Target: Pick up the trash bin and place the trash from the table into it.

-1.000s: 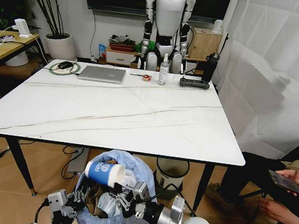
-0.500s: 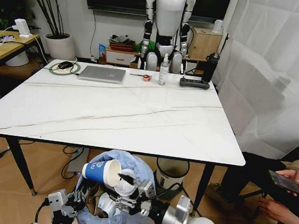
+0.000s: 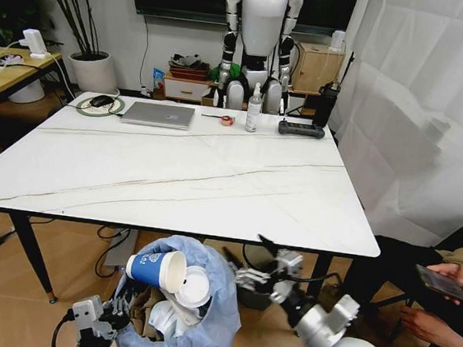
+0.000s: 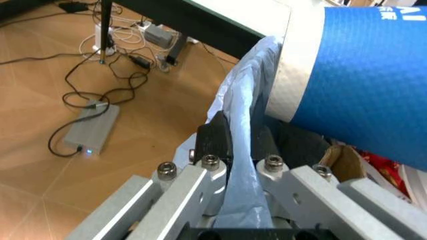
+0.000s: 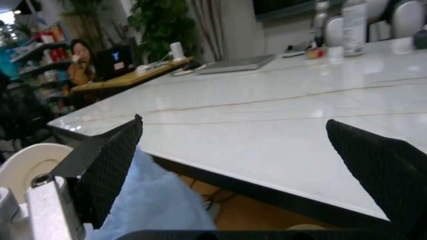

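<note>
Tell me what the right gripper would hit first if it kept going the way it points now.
Probably the near edge of the table. In its wrist view the open right gripper faces the tabletop edge at about its own height, with the trash bin off to one side. Depth is unclear, so it might slip just underneath.

Blue paper cup (image 3: 158,268) lies tilted atop the full trash bin (image 3: 198,332).

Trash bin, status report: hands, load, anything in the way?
Left hand shut on the trash bin bag edge. Right hand open beside it, holding nothing. Blue cup and white lid lie on top. Nothing in the way.
</note>
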Tool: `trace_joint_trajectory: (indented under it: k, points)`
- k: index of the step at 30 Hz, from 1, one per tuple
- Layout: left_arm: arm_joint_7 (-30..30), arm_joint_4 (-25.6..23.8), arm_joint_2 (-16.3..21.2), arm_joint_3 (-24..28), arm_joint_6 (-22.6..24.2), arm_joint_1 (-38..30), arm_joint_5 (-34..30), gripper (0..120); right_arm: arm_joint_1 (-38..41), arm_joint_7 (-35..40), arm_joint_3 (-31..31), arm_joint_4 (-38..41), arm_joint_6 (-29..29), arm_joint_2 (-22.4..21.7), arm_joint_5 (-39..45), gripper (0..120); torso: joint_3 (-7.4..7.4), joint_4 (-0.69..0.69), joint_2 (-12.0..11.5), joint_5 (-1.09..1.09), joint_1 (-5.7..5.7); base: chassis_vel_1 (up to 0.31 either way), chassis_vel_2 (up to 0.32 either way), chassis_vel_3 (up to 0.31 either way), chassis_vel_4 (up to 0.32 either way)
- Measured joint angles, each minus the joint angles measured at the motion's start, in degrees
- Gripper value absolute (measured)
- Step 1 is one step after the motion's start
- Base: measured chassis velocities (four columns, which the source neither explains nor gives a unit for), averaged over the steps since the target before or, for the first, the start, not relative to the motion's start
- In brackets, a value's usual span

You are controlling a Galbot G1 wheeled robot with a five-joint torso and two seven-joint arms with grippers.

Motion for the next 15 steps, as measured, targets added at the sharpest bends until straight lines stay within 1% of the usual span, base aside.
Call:
trace_joint_trajectory:
  k: [2, 3, 6, 8, 9, 10, 11, 13, 15]
  points:
    - [0.0, 0.3, 0.8, -0.3, 0.0, 0.0, -0.1, 0, -3.7, -0.5, 3.9, -0.4, 0.5, 2.5, -1.8, 100, 0.00, -0.01, 0.0, 0.02, 0.00, 0.000, 0.000, 0.000, 0.000]
    - [0.0, 0.3, 0.8, -0.3, 0.0, 0.0, -0.1, 0, -3.7, -0.5, 3.9, -0.4, 0.5, 2.5, -1.8, 100, 0.00, -0.01, 0.0, 0.02, 0.00, 0.000, 0.000, 0.000, 0.000]
    - [0.0, 1.0, 2.9, -0.5, 0.0, -0.1, -0.4, 0, -9.9, -0.8, 11.7, -0.4, 0.8, 8.3, -5.9, 100, 0.00, 0.00, 0.0, -0.01, -0.01, 0.000, 0.000, 0.000, 0.000]
    - [0.1, 1.2, 3.8, -0.5, 0.0, -0.3, -0.6, 0, -12.1, -0.9, 14.7, -0.2, 0.9, 11.0, -7.6, 100, 0.00, 0.00, 0.0, -0.01, 0.00, 0.000, 0.000, 0.000, 0.000]
    - [0.1, 1.3, 4.3, -0.5, 0.0, -0.5, -0.8, 0, -13.7, -1.0, 16.7, 0.1, 0.9, 13.2, -8.8, 100, 0.00, -0.01, 0.0, -0.01, -0.01, 0.000, 0.000, 0.000, 0.000]
    - [0.1, 1.4, 4.6, -0.6, 0.0, -0.6, -0.8, 0, -14.7, -1.1, 17.9, 0.2, 1.0, 14.5, -9.7, 100, 0.00, -0.01, 0.0, -0.02, -0.01, 0.000, 0.000, 0.000, 0.000]
    - [0.1, 1.4, 4.6, -0.6, 0.0, -0.6, -0.8, 0, -14.7, -1.1, 17.9, 0.2, 1.0, 14.5, -9.7, 100, 0.00, -0.01, 0.0, -0.02, -0.01, 0.000, 0.000, 0.000, 0.000]
    - [0.1, 1.7, 5.2, -0.7, -0.1, -0.8, -0.9, 0, -16.8, -1.4, 19.9, 0.3, 1.4, 17.0, -11.3, 100, 0.00, 0.01, 0.0, -0.02, 0.00, 0.000, 0.000, 0.000, 0.000]
    - [0.1, 2.3, 5.8, -0.8, -0.4, -1.1, -0.8, 0, -18.9, -2.2, 21.4, 0.3, 2.2, 19.6, -12.7, 100, 0.00, 0.00, 0.0, -0.01, -0.01, 0.000, 0.000, 0.000, 0.000]
